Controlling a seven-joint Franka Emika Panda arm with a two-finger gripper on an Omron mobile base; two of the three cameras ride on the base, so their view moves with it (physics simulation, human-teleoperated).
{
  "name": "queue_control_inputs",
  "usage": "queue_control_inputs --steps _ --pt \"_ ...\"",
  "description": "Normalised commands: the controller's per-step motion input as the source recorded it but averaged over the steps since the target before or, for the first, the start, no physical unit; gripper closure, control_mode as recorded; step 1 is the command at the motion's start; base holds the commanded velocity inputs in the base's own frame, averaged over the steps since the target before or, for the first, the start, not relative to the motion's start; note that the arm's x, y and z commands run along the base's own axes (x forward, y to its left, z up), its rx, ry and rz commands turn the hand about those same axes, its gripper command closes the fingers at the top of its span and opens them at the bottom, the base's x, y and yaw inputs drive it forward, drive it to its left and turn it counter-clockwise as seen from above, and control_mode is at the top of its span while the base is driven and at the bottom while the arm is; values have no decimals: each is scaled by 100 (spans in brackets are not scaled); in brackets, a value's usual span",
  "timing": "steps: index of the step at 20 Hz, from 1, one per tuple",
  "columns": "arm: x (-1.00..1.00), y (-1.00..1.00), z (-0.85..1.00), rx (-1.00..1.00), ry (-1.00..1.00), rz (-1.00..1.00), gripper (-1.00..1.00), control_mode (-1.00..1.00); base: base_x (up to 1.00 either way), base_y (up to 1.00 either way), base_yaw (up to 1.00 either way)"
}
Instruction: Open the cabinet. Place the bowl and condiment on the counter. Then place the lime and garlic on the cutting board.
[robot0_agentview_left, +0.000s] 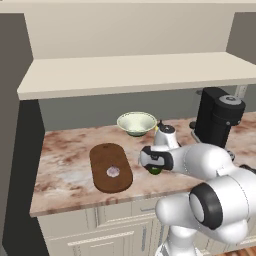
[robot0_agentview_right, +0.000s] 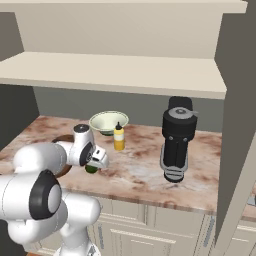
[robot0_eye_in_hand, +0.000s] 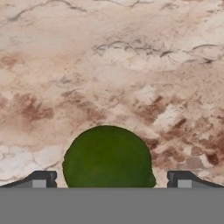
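The dark green lime (robot0_eye_in_hand: 107, 157) lies on the marble counter (robot0_agentview_left: 65, 160), right of the brown cutting board (robot0_agentview_left: 102, 157). My gripper (robot0_eye_in_hand: 111, 181) is open, and one fingertip (robot0_eye_in_hand: 41, 179) stands on each side of the lime without closing on it. From the base views the gripper (robot0_agentview_left: 154, 167) (robot0_agentview_right: 95, 165) hangs low over the lime (robot0_agentview_right: 91, 169). The garlic (robot0_agentview_left: 113, 171) rests on the board. Farther back on the counter are the bowl (robot0_agentview_left: 136, 122) (robot0_agentview_right: 108, 121) and the yellow condiment bottle (robot0_agentview_right: 119, 136). The cabinet (robot0_agentview_left: 135, 75) stands open, its shelf bare.
A black coffee machine (robot0_agentview_left: 218, 116) (robot0_agentview_right: 177, 137) stands on the counter to the right. An opened cabinet door (robot0_agentview_right: 235, 130) juts out at the far right. Cream drawer fronts (robot0_agentview_left: 100, 225) sit below the counter edge.
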Motion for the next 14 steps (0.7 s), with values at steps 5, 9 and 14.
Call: queue_control_inputs --steps 5,9,14 --pt "0 0 -12 0 0 0 -100 -100 0 0 0" --pt "0 0 -12 0 0 0 -100 -100 0 0 0" --pt "6 0 -11 0 0 0 100 -100 0 0 0"
